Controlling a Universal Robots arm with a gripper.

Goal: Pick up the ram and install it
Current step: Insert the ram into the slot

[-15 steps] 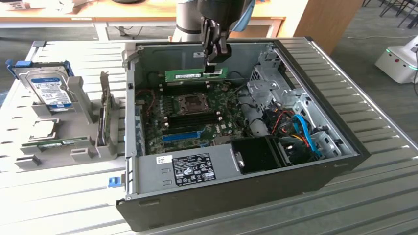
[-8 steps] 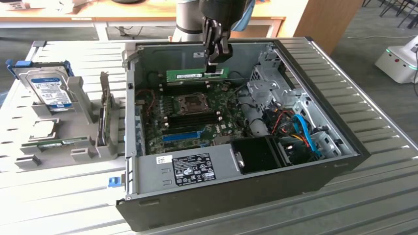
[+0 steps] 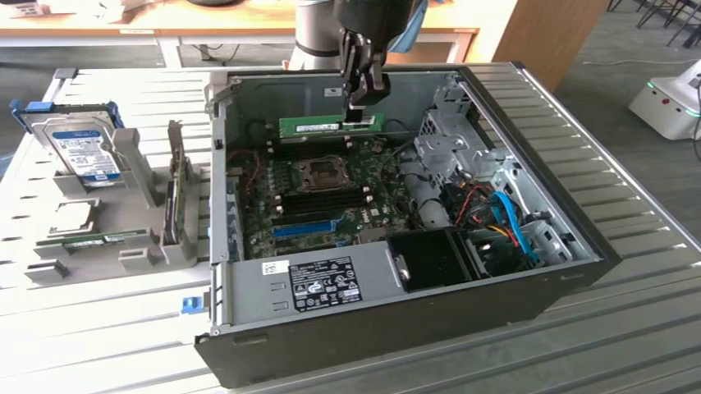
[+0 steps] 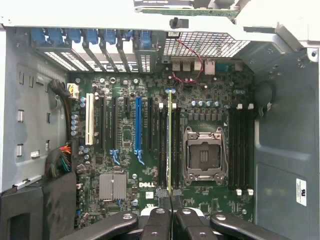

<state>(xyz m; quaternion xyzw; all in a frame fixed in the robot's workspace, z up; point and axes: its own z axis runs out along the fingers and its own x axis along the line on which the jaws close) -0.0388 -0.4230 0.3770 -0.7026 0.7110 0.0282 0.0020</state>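
Fingers were squeezed almost all the way shut on the ram. They pinched the thin green stick from both flat sides, near one end of its top edge. The gap between them was only as wide as the stick, because the stick is so thin. The ram hung right under the fingers, standing on its long edge with its bottom edge pointing down. I think it was held that way so the bottom edge could go into a thin slot. The computer case lay on its side on the bench with its big side open, which let the arm come in from above. Below the fingers was the green board inside the case. In the wrist view the ram looked like a thin line running out from the fingers. It lay along the black slots, just beside the square chip socket. It looked like it was up over the slots and not pushed in yet, but I could not tell if it touched one. Well off to the side of the fingers, outside the case, a hard drive stood in a gray holder.
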